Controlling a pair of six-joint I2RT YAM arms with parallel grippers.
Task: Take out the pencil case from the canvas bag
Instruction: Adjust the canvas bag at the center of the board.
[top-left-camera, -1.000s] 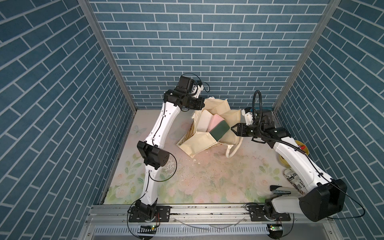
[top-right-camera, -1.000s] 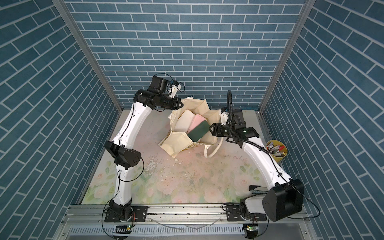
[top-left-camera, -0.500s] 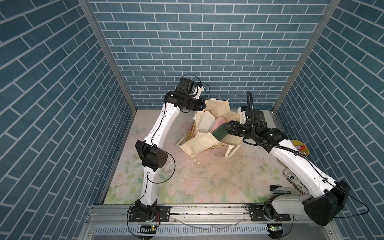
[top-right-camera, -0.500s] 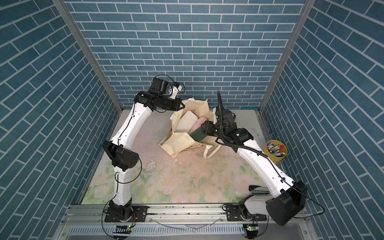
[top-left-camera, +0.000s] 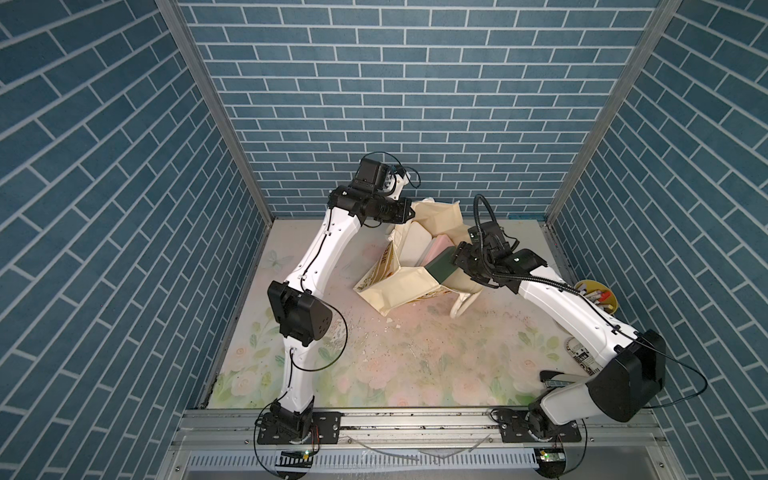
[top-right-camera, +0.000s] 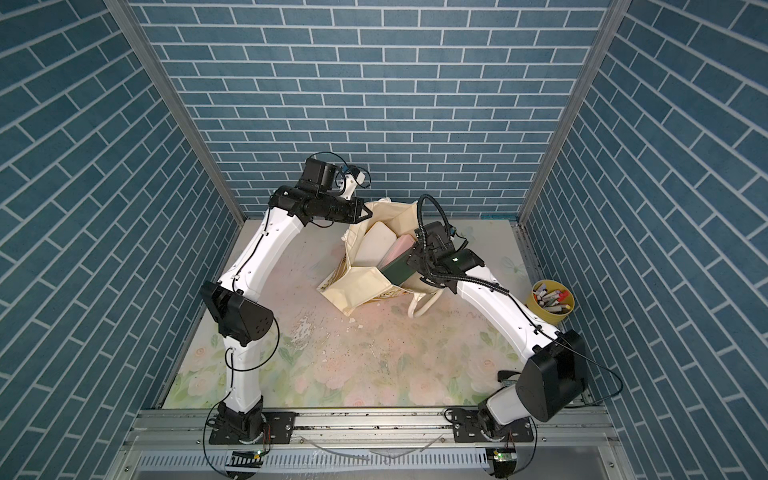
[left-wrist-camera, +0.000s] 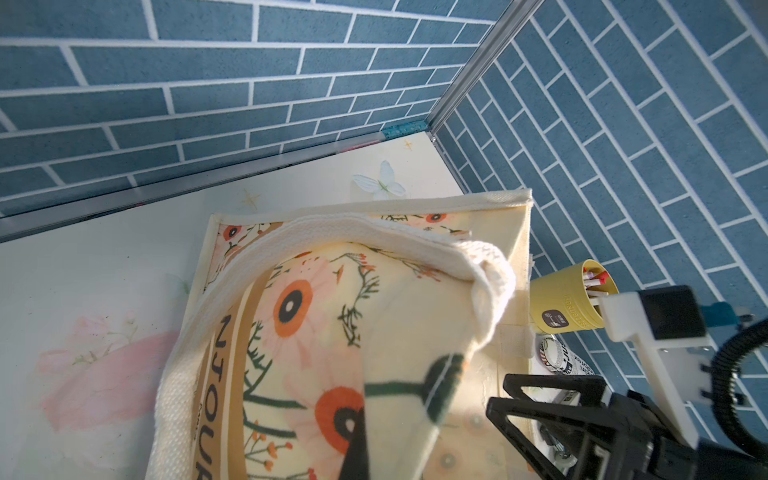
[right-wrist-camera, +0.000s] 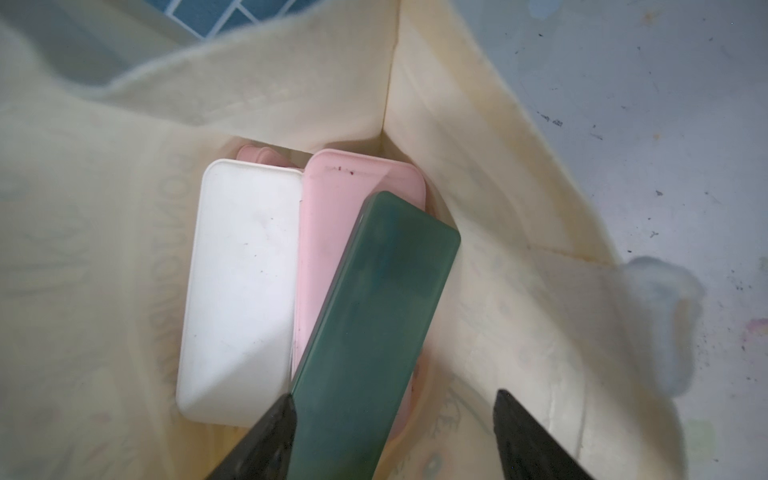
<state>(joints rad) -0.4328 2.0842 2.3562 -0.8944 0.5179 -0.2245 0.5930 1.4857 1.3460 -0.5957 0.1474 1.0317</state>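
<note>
The right gripper (right-wrist-camera: 395, 397) stands wide open and holds nothing. The green pencil case (right-wrist-camera: 386, 299) lies between its jaws, inside the canvas bag (right-wrist-camera: 498, 208). The left gripper (top-left-camera: 409, 212) pinches the bag's edge. If that cloth slips, the bag could flop shut over the case.

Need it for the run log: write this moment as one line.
left gripper: shut on bag | right gripper: open, astride green case | green case: in bag
</note>
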